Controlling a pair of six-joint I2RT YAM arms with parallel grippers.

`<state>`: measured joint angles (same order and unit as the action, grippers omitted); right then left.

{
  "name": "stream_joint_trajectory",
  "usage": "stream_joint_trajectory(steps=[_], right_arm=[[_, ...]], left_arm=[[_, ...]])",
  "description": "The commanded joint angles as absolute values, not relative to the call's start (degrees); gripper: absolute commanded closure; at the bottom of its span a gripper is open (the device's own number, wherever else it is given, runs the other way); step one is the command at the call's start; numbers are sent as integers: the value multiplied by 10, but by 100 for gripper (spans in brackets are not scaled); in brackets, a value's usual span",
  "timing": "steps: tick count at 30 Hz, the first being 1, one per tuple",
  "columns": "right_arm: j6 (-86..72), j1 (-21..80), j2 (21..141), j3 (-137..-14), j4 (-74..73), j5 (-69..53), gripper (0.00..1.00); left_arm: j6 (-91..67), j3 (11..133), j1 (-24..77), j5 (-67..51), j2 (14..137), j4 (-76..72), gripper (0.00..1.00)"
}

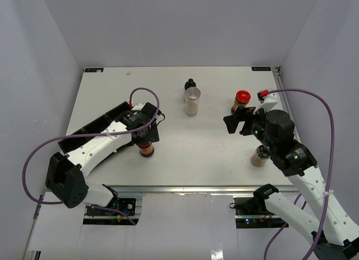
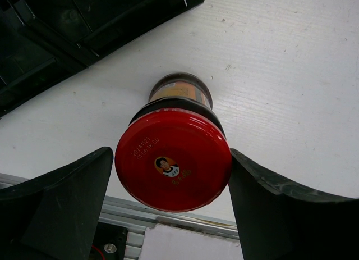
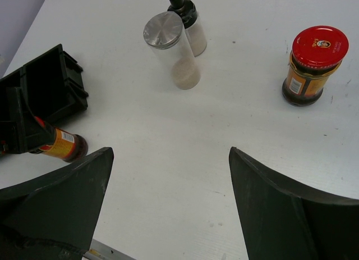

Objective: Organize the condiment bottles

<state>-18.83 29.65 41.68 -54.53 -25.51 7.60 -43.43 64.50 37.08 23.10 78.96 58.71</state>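
Left claw (image 2: 171, 153): spread wide, the same spread as the right claw (image 3: 171, 153). A red-capped jar (image 2: 174, 165) stands on the table (image 2: 280, 74) directly between its fingers, and the cap fills nearly the whole gap. I judge it is not clamped yet. The black tray (image 2: 67, 41) lies ahead of this claw and to its left, near the jar but apart from it.

Handling, my estimate: the jar looks like glass, so rigid, fairly heavy for its size with the dark filling, and breakable if dropped. The cap is smooth and glossy, likely slick, and wider than the body below it. I would close square on the cap's side wall. The body narrows under it, so a lower grip means more finger travel. One finger arriving first could tip the jar.

Right claw: wide and holding nothing. Ahead of it to the right stands a second red jar (image 3: 314, 63). Ahead, left of centre, is a silver-lidded jar (image 3: 171, 55) with a black-topped bottle (image 3: 188, 21) just behind it. A pale jar (image 1: 259, 156) sits behind this claw, beside the arm.
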Motion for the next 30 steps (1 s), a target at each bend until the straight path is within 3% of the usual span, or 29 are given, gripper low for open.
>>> stream_joint_trajectory(steps=[1,4,7,10,11,12,18,22,30], right_arm=[[-180,299,410,-538,-232,85,10],[-182,299,409,-537,-231,83,10],[-182,298,406,-537,-233,84,10],[-180,298,404,-542,-238,88,10],[-180,298,403,-543,-239,88,10],[-180,298,402,-545,-239,88,10],[-185,298,401,-551,-241,84,10],[-191,298,400,-556,-243,79,10],[-186,298,389,-559,-253,88,10]], left_arm=[[-449,640,367,223,786,584,11],[-451,633,367,216,790,581,15],[-456,630,367,223,797,588,34],[-459,630,367,226,790,596,65],[-458,631,367,226,786,595,84],[-456,634,367,229,783,598,97],[-474,703,367,274,755,640,100],[-483,816,364,327,754,678,100],[-444,943,249,318,816,692,100]])
